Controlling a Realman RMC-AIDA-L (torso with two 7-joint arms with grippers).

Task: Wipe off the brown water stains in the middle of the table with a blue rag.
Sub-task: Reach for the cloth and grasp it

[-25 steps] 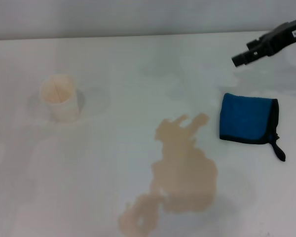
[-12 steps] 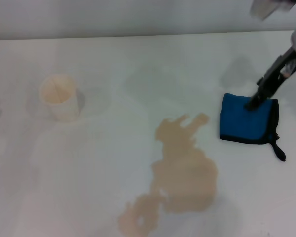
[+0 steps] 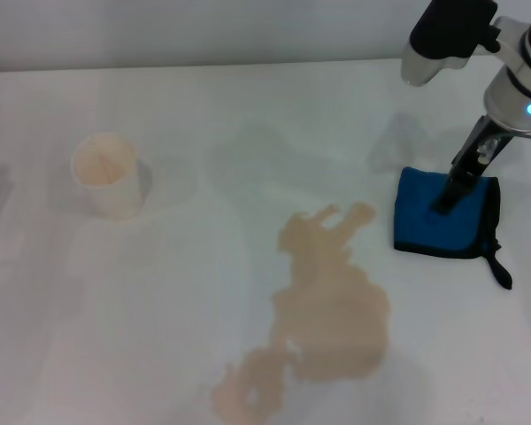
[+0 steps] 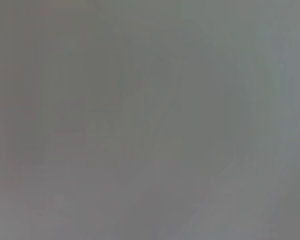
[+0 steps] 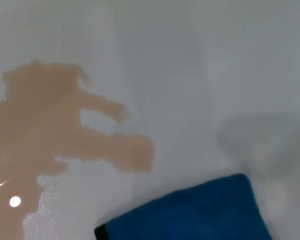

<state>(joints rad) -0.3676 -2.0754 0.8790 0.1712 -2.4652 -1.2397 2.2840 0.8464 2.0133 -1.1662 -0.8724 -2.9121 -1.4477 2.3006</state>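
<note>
At the bottom centre of the head view spreads the stain (image 3: 323, 310), a tan ragged puddle running from the lower edge up toward mid-frame, flat on the white table (image 3: 159, 336). Its upper lobes reach toward the rag (image 3: 425, 217), which lies at centre right, just beside the puddle but apart from it, a strip of bare table between them. The rag is blue with black edging, and its black loop tab (image 3: 498, 270) trails off the lower right corner.

Over that rag is the right gripper (image 3: 444, 204), coming down from the upper right of the frame; its dark tip sits near the cloth's middle. Whether its fingers are apart or together, I cannot tell from here. The right wrist view shows the same stain (image 5: 50, 135) on the left and a corner of the rag (image 5: 190, 215) at the bottom, none of the arm's own fingers in sight.

Farther back, at the left, a cream cup (image 3: 108, 175) stands upright, well apart from the puddle.

The left gripper is nowhere visible; its wrist view is plain grey.
</note>
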